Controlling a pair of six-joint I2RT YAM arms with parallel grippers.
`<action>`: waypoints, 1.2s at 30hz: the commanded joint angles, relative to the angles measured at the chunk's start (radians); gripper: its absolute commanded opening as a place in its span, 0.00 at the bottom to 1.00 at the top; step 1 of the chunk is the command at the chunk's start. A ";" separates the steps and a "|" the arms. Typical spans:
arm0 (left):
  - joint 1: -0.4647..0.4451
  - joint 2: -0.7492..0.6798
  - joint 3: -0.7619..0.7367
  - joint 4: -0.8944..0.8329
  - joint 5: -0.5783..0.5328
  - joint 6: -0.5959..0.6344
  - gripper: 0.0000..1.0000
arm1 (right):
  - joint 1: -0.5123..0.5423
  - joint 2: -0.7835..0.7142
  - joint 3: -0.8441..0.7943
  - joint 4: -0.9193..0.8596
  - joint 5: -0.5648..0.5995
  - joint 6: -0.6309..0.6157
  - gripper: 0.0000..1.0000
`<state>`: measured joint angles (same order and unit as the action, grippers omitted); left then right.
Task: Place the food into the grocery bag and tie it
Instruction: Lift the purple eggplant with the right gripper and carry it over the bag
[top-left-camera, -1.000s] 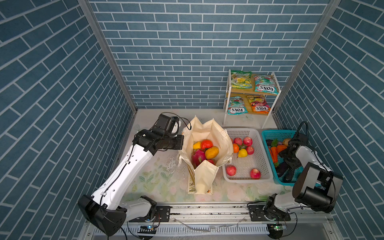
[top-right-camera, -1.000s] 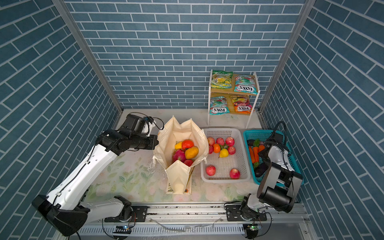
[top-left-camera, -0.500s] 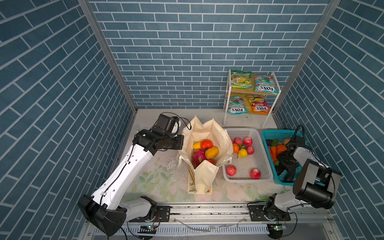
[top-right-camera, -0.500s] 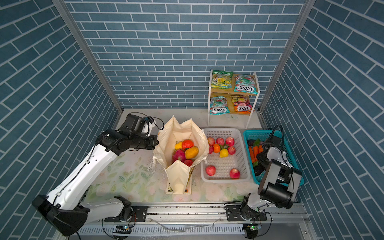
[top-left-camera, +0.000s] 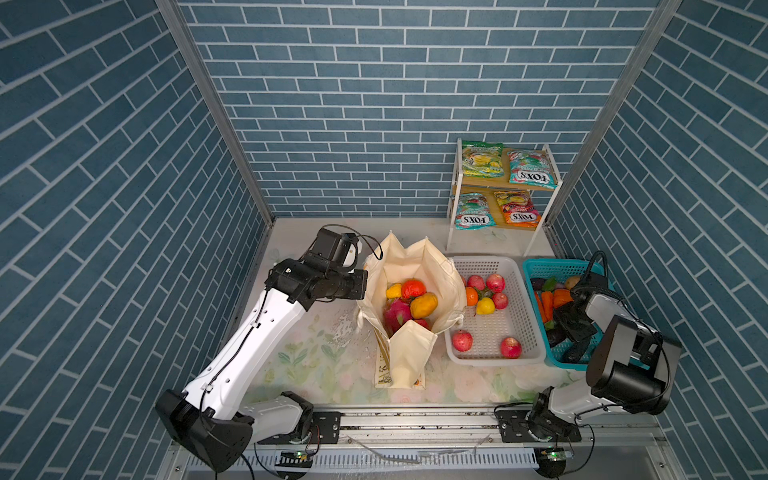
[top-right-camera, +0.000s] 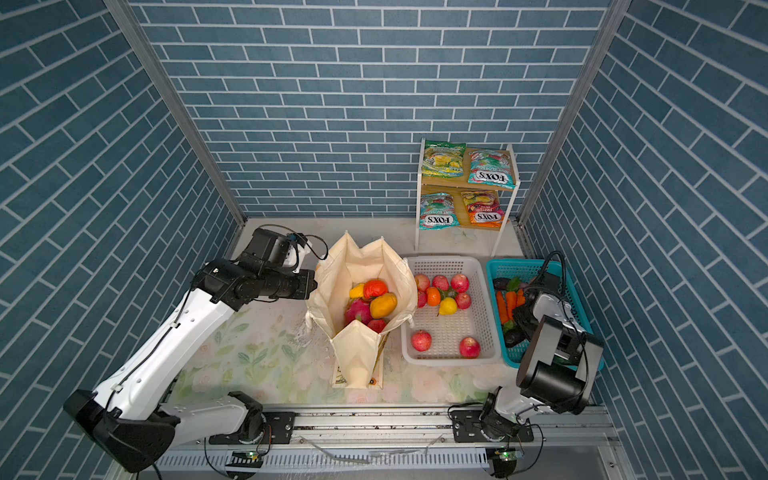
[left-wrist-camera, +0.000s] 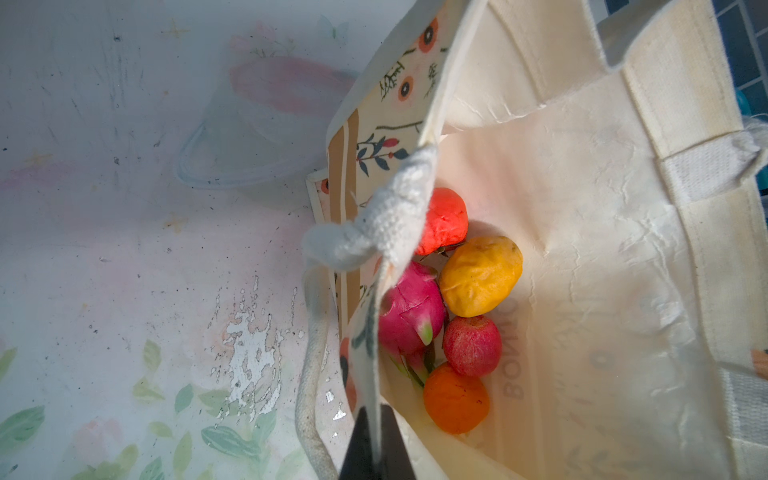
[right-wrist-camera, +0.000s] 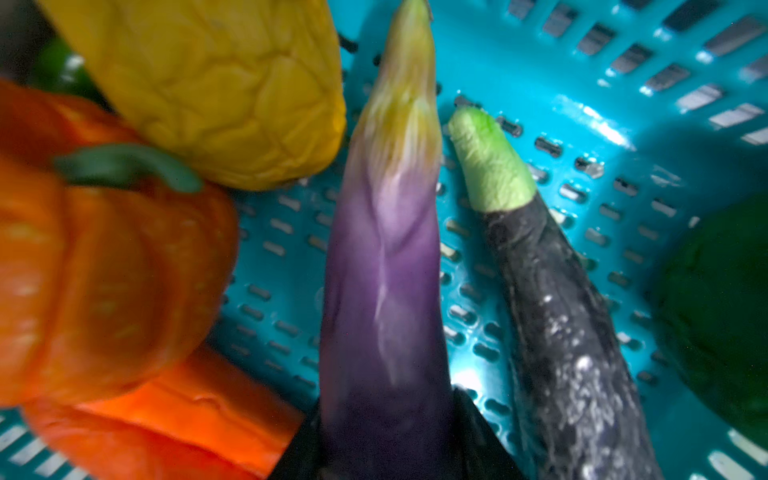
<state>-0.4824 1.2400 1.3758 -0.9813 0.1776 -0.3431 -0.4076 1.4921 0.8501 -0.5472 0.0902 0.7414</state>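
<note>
Left fingers (left-wrist-camera: 397, 453) pinch bag (left-wrist-camera: 582, 249) rim (lettering BOMO); packets (top-left-camera: 532, 174) read FOX'S.

Floral-patterned bench (top-left-camera: 316, 357) enclosed by blue brick walls (top-left-camera: 374, 104). At three o'clock, a white perforated basket (top-left-camera: 484, 262), with a teal basket (top-left-camera: 552, 264) just beside it. At one o'clock, a two-tier shelf (top-left-camera: 486, 182) stands against the back wall.

walls: teal brick walls (top-left-camera: 374, 83) | floor: floral table mat (top-left-camera: 316, 361) | furniture: white two-tier shelf (top-left-camera: 486, 181)

Tall cream canvas tote (top-left-camera: 409, 353): floral print, tan band; perforated plastic basket (top-left-camera: 552, 267): teal; tapering aubergine (right-wrist-camera: 382, 291): purple, yellowing tip.
</note>
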 joint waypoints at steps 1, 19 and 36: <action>-0.003 0.001 0.000 0.013 -0.005 0.011 0.00 | 0.004 -0.080 0.029 -0.053 0.004 0.001 0.31; -0.003 -0.024 -0.017 0.021 -0.002 0.007 0.00 | 0.192 -0.419 0.374 -0.221 -0.069 -0.113 0.30; -0.003 -0.022 -0.006 0.018 -0.006 0.001 0.00 | 1.029 -0.339 0.612 -0.025 0.097 -0.327 0.27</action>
<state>-0.4824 1.2282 1.3670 -0.9752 0.1772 -0.3443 0.5209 1.1130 1.4166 -0.6399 0.1196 0.5137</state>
